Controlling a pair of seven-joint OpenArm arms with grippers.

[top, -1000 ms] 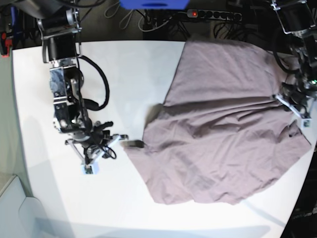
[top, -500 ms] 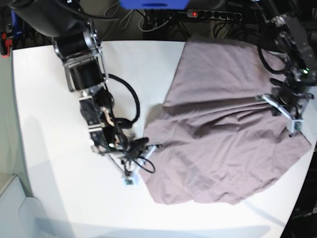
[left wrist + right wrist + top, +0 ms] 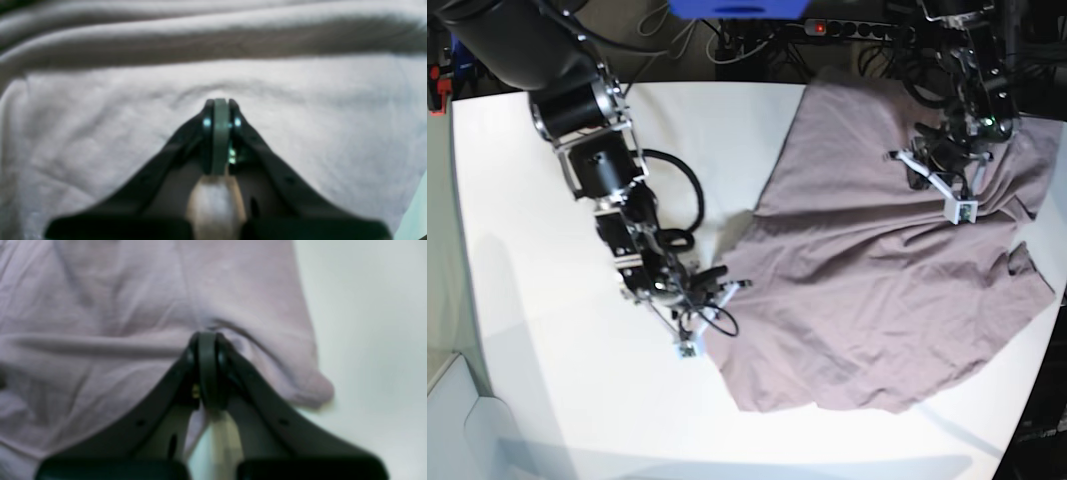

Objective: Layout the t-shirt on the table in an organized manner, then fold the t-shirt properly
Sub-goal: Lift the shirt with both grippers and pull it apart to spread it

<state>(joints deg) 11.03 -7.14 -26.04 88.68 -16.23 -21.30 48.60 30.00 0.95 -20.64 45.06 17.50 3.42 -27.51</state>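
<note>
The mauve t-shirt [image 3: 877, 270] lies spread and creased on the right half of the white table [image 3: 537, 400]. My right gripper [image 3: 732, 288] is at the shirt's left edge. In the right wrist view the right gripper [image 3: 206, 336] is shut, with cloth [image 3: 133, 306] bunched at its tips, beside bare table [image 3: 367, 323]. My left gripper [image 3: 924, 172] is over the shirt's upper right part. In the left wrist view the left gripper [image 3: 218, 103] is shut, with a small pucker of the shirt [image 3: 100, 133] at its tips. The collar and sleeves are not visible.
A power strip [image 3: 857, 30] and cables lie behind the table's far edge. A blue object [image 3: 737, 8] sits at the top. The shirt's lower right corner [image 3: 1047, 290] reaches the table's right edge. The left half of the table shows bare white.
My right arm swung right from the bare table to the shirt's left edge and its gripper stayed shut. My left gripper moved from the shirt's right edge up and left over the cloth.
</note>
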